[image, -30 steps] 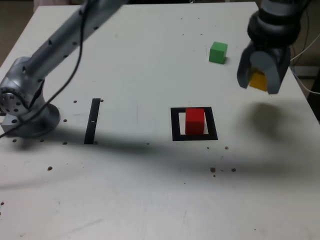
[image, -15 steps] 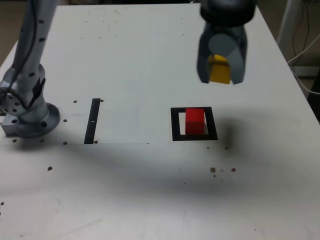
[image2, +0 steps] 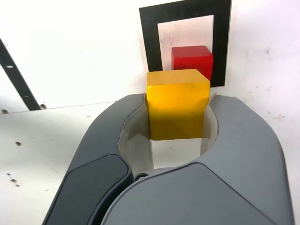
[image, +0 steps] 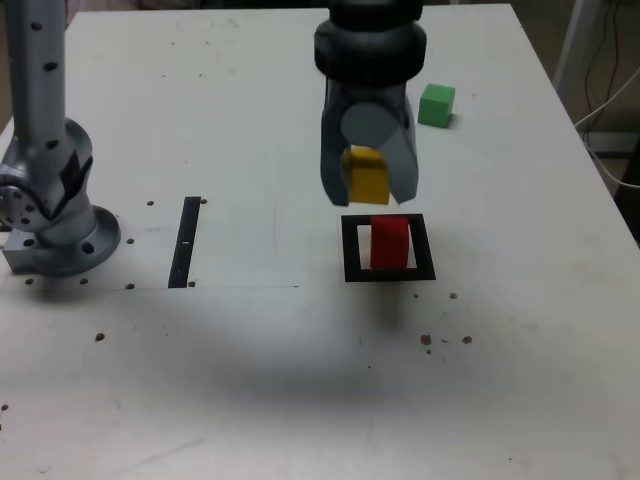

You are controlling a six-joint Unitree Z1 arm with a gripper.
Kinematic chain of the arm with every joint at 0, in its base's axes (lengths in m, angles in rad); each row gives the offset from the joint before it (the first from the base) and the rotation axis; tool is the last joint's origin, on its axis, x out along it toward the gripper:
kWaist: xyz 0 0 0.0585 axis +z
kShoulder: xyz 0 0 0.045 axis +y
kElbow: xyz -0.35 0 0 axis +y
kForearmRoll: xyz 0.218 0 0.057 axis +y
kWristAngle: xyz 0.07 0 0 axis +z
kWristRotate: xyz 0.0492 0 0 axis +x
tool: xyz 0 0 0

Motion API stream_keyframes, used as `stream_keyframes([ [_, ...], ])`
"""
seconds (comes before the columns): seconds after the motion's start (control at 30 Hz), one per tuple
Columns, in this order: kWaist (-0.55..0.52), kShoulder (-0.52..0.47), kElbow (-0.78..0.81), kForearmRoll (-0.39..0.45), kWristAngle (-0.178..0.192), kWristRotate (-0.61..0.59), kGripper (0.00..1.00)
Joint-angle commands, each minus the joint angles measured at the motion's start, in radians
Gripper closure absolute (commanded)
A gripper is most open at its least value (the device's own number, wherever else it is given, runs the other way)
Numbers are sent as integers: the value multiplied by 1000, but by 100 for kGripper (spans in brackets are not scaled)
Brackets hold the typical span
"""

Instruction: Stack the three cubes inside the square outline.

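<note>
End effector (image: 368, 178) grasping yellow cube (image: 366, 176) between its fingers, raised off the bench (image: 250, 380), with red cube (image: 390, 243) just below and ahead of it inside the square outline (image: 350, 250), green cube (image: 436, 105) well apart beyond it on the exterior view's right.
</note>
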Motion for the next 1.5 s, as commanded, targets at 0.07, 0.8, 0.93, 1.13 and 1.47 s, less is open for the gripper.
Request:
stream_keyframes([
  [0.07, -16, 7, 11, -46, 9, -39, 70],
  [0.8, -23, 51, 67, -128, 15, -59, 70],
  [0.93, -23, 53, 70, -138, 17, -59, 70],
  [1.13, -23, 57, 84, -159, 11, -52, 47],
  [1.47, -23, 53, 122, -199, -2, -44, 0],
])
